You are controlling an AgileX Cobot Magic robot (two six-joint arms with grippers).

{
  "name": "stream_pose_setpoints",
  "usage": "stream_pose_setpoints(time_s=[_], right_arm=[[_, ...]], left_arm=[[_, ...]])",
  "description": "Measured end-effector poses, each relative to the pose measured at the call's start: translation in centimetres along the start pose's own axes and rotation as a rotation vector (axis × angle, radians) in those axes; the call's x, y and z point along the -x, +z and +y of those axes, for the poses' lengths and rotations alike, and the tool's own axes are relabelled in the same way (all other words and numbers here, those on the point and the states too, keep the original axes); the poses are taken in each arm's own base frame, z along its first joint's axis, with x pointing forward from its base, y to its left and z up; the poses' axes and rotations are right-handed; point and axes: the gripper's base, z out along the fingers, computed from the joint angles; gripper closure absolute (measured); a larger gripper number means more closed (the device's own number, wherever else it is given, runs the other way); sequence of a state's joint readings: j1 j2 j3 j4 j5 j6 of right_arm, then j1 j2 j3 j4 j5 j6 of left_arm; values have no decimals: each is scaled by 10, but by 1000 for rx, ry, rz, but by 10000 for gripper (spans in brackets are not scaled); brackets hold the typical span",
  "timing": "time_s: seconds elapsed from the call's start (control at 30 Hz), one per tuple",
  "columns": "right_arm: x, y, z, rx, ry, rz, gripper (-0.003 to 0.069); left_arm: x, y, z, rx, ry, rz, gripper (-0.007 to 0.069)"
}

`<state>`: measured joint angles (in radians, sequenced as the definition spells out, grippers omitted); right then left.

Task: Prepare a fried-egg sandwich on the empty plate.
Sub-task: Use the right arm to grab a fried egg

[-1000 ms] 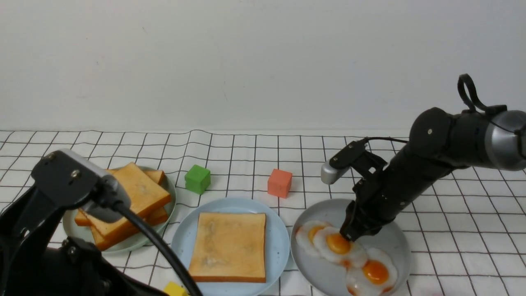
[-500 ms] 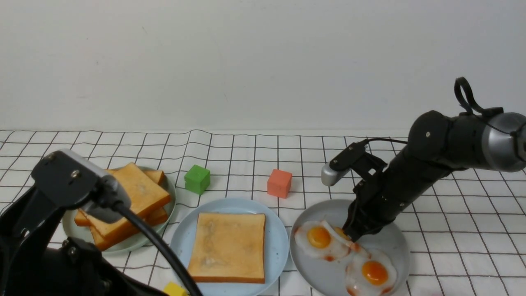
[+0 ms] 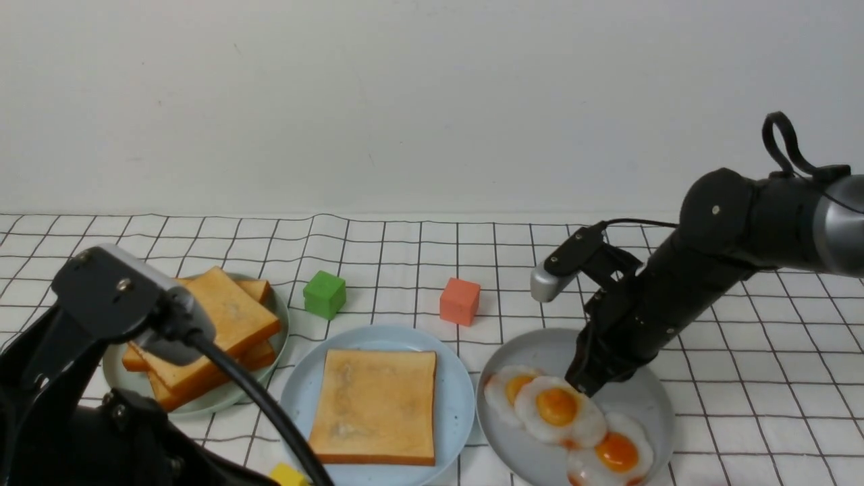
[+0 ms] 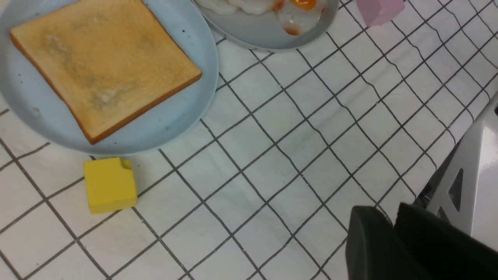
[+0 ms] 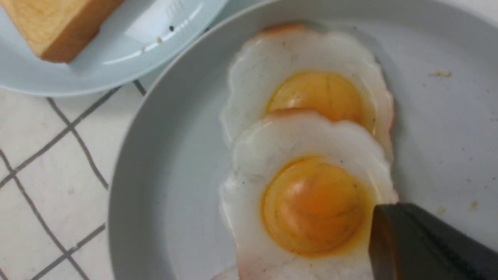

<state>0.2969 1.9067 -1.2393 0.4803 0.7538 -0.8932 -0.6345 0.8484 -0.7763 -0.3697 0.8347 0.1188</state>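
The light blue plate (image 3: 297, 398) in the front middle holds one toast slice (image 3: 376, 403) with a bare top. On the grey plate (image 3: 641, 398) to its right are three overlapping fried eggs. My right gripper (image 3: 584, 390) is shut on the far edge of the middle egg (image 3: 557, 408). In the right wrist view that egg (image 5: 311, 202) lies over a second egg (image 5: 319, 89), and its rim runs into the closed right gripper (image 5: 383, 225). My left gripper (image 4: 391, 217) hangs partly open and holding nothing near the table's front edge.
A pile of toast slices (image 3: 216, 324) sits on a pale green plate (image 3: 202, 405) at the left. A green cube (image 3: 325, 293) and a red cube (image 3: 460, 300) stand behind the plates. A yellow cube (image 4: 110, 184) lies in front of the blue plate, and a pink cube (image 4: 379, 9) lies near the grey plate.
The right jaws closed on the middle egg. Half a second ago it stood folded up against the gripper; now it lies spread over the left egg. The left arm has not moved.
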Motion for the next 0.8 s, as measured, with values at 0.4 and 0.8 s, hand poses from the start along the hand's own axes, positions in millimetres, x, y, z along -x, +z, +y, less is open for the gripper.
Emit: stream_pose_setpoints(time_s=[0.4,0.8], right_arm=[[0,-7,4,11,70,5,633],[0,-28,37,60,4,19,396]], left_arm=[[0,0,0,0,0,-1,512],[-2,0,0,-3,0,21,510]])
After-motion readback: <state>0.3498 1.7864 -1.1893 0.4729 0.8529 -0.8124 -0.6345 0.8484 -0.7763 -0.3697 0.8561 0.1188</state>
